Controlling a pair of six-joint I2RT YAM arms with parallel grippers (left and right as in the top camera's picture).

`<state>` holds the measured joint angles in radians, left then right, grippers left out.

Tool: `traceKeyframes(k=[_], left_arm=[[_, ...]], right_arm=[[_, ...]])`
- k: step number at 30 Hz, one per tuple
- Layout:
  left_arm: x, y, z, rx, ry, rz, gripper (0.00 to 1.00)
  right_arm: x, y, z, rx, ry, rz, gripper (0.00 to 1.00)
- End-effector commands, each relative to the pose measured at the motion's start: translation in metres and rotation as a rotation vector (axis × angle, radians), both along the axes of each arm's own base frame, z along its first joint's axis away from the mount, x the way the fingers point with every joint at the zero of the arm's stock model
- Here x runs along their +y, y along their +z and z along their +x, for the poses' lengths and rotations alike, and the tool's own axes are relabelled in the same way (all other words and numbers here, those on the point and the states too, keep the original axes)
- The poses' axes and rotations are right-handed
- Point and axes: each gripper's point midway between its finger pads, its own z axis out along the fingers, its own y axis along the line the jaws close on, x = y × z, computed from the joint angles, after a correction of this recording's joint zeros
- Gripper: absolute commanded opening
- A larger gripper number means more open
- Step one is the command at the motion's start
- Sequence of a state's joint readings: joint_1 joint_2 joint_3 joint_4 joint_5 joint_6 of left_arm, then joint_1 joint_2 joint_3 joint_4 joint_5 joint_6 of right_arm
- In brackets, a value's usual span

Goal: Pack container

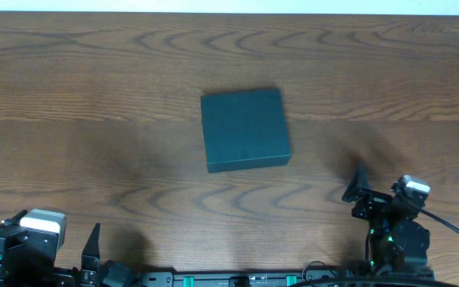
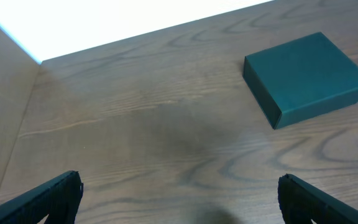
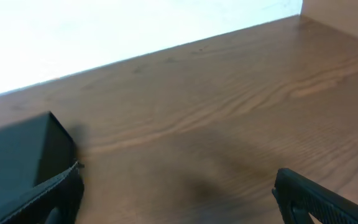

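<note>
One container [image 1: 245, 129], a dark teal box with its lid shut, lies flat on the wooden table [image 1: 94, 80], a little above the centre of the overhead frame. Its faces show one plain colour. There are two end effectors. The left end effector [image 2: 179, 202], at the lower left of the overhead frame, has its fingers spread wide and holds nothing. The right end effector [image 3: 179, 199], at the lower right, is spread wide too and grips nothing. Both are well apart from the container.
</note>
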<state>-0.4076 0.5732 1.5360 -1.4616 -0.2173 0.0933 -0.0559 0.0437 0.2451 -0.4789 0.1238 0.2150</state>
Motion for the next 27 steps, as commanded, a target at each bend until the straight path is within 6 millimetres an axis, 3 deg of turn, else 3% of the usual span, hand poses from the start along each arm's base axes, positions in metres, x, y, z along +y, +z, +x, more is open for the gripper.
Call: traceKeyframes(k=[1, 7, 27], left_arm=[[0.002, 0.001, 0.000, -0.004, 0.011, 0.001, 0.98], [0.002, 0.001, 0.000, -0.004, 0.011, 0.001, 0.98], [0.002, 0.001, 0.000, -0.004, 0.011, 0.001, 0.98]], right_arm=[[0.000, -0.015, 0.003, 0.028, 0.024, -0.079, 0.99], [0.001, -0.034, 0.008, 0.026, 0.026, -0.078, 0.99], [0.002, -0.032, 0.009, 0.018, 0.031, -0.078, 0.99]])
